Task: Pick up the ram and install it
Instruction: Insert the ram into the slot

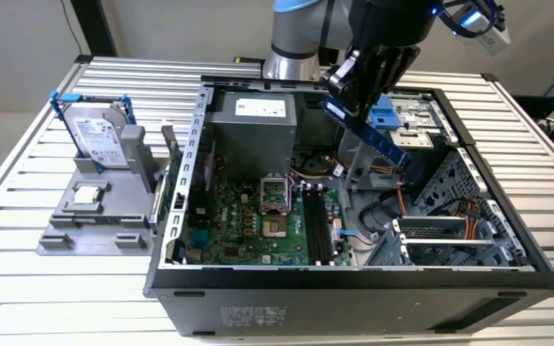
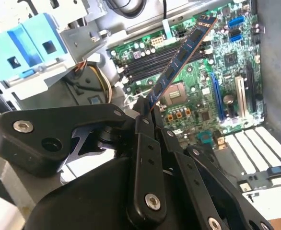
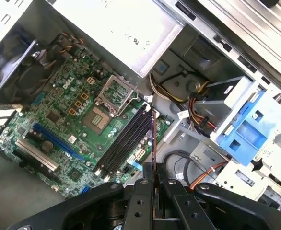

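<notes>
Ram (image 1: 368, 133) hangs tilted over the open case (image 1: 354, 280), above the motherboard (image 1: 248, 223) and apart from its black slots (image 1: 317, 223). We judge that at this slant it could meet a slot crooked and jam, or slip in the grasp. The fingers (image 2: 144, 143) of the gripper (image 2: 148, 111) are pinched narrow near the middle of the stick.

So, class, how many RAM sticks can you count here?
1. The ram is clamped in the gripper, tilted above the open computer case. The black motherboard slots look empty; others could be hidden.
</notes>
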Controlling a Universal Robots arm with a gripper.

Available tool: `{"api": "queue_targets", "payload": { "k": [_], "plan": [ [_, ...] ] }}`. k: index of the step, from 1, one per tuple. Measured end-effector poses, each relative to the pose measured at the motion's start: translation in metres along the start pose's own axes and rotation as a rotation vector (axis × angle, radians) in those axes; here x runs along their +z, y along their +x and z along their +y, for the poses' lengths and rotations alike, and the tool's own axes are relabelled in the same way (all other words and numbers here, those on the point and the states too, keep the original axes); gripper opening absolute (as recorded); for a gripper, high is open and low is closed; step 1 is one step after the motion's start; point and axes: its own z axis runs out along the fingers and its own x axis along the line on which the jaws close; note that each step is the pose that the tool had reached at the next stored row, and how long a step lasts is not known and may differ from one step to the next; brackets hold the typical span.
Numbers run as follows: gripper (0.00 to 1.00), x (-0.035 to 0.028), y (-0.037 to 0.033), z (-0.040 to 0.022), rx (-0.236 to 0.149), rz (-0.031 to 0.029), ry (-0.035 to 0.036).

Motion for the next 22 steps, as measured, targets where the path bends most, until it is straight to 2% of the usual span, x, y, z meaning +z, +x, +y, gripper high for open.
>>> {"api": "queue_targets", "payload": {
  "k": [22],
  "plan": [
    [0.0,0.0014,0.0001,0.0,0.306,-0.0094,0.0177]
  ]
}}
